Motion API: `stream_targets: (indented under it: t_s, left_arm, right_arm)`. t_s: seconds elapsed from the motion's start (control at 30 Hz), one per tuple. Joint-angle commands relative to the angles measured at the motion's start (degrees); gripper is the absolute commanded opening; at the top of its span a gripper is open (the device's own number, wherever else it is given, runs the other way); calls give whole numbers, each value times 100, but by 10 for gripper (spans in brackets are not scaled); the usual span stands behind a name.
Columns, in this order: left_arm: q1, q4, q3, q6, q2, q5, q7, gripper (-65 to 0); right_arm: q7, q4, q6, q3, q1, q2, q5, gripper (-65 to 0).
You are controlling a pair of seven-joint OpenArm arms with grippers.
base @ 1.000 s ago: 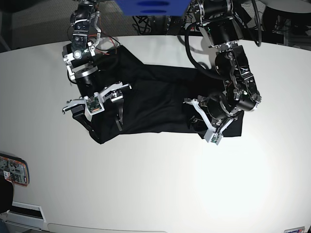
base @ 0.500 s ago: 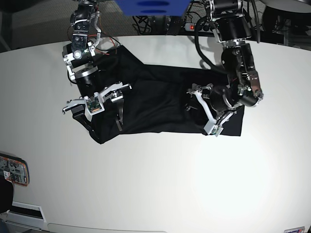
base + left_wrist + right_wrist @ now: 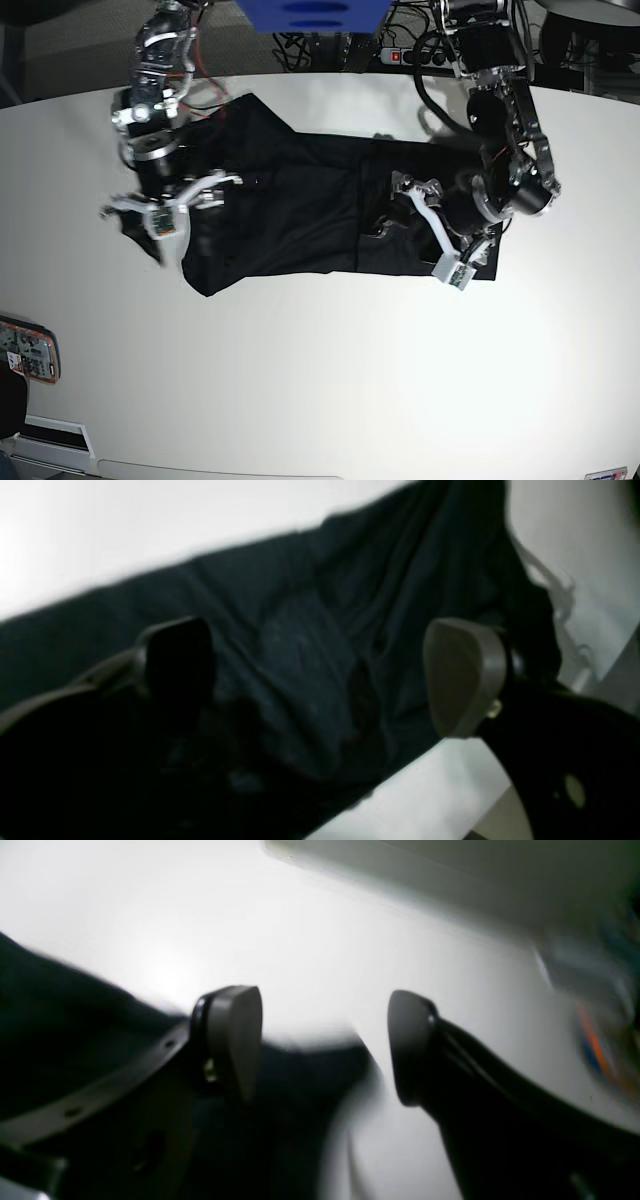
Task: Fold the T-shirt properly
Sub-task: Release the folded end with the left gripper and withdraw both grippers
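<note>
The black T-shirt (image 3: 300, 200) lies spread and creased across the white table (image 3: 330, 380). In the base view my left gripper (image 3: 415, 228) hovers over the shirt's right end, jaws wide apart. The left wrist view shows its fingers (image 3: 465, 675) spread, with wrinkled T-shirt (image 3: 310, 645) cloth beneath and nothing between them. My right gripper (image 3: 168, 232) stands at the shirt's left edge. In the blurred right wrist view it is open: its fingers (image 3: 235, 1035) are apart over the T-shirt (image 3: 75, 1030) edge, the gap empty.
A flat, phone-like object (image 3: 25, 350) lies near the table's lower left edge. A blue object (image 3: 310, 12) and a power strip (image 3: 405, 57) with cables sit beyond the far edge. Bare table stretches in front of the shirt.
My left gripper has opened wide, let go of the cloth and shifted slightly right. My right arm has shifted slightly left, still at the shirt's left end.
</note>
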Motion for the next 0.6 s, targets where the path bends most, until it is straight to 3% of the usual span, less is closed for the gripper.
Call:
stream_targets:
  t_s: [0.0,0.1,0.23,0.37,0.57]
  left_arm:
    - [83,551,0,-16,-11,-143,-127,-2]
    - [302,1324,0,-16,-3,-143,-136,-2]
    - [355,1386,-79,-16,-38,-117,-391,-2]
    - [557,1359,-282,-16,-47,-82,-1279,-2]
    - [839,1359,-229,-16,-258,727,-2826,-2]
  right_arm:
    - [-48,113,-92,173,213,68,72,-268]
    - [-584,113,-92,507,547,68,72,-268]
    - [-1112,113,-92,621,810,60,64,-268]
    - [-2026,60,-74,621,995,130,187,-268]
    - [-3134,78,-74,902,1259,288,1628,-268]
